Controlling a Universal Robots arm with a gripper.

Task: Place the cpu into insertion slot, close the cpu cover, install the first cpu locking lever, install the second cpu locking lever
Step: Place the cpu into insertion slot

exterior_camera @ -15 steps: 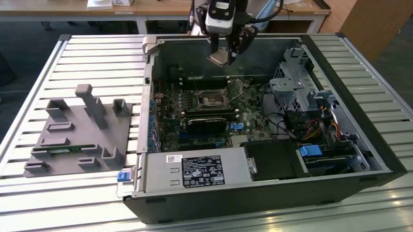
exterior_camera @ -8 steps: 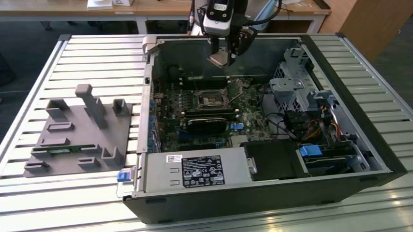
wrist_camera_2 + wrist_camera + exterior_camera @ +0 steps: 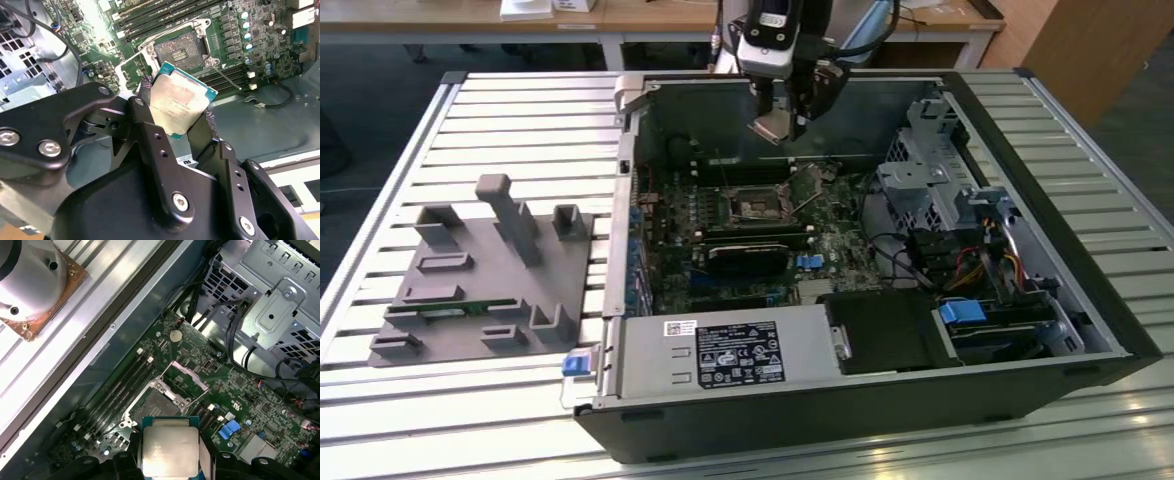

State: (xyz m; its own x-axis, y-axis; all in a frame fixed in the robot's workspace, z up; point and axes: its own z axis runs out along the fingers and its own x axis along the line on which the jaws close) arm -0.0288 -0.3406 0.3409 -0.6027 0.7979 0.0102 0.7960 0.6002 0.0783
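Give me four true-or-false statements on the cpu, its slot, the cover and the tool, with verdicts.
1. The tool grips the cpu between its fingers. True.
2. The cpu is seated in the insertion slot. False: the slot is empty and the cpu is held above the board.
3. The cpu cover is shut over the slot. False: it stands open.
4. The grey fixture lies outside the computer case, on the exterior view's left. True.

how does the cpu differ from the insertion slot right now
The cpu is silvery metal; the insertion slot is a dark recess. The cpu is held tilted in the gripper above the board; the insertion slot lies flat in it, empty. Both are square.
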